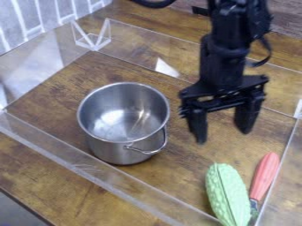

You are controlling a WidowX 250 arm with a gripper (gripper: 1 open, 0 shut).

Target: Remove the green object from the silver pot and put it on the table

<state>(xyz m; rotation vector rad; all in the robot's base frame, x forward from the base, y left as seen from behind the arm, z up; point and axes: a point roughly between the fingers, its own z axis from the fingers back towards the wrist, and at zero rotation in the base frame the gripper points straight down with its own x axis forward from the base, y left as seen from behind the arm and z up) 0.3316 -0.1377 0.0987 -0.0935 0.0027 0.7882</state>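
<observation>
The green object (pixel 228 194), a light green bumpy oblong toy, lies on the table (pixel 71 181) near the front right, outside the silver pot (pixel 123 121). Nothing is inside the pot, which stands left of centre. My gripper (pixel 222 124) hangs above the table between pot and green object, pointing down. Its black fingers (pixel 197 126) are spread wide with nothing between them.
A red-handled spoon (pixel 263 177) lies just right of the green object. Clear acrylic walls (pixel 48 141) edge the tabletop, with a clear stand (pixel 90 33) at the back left.
</observation>
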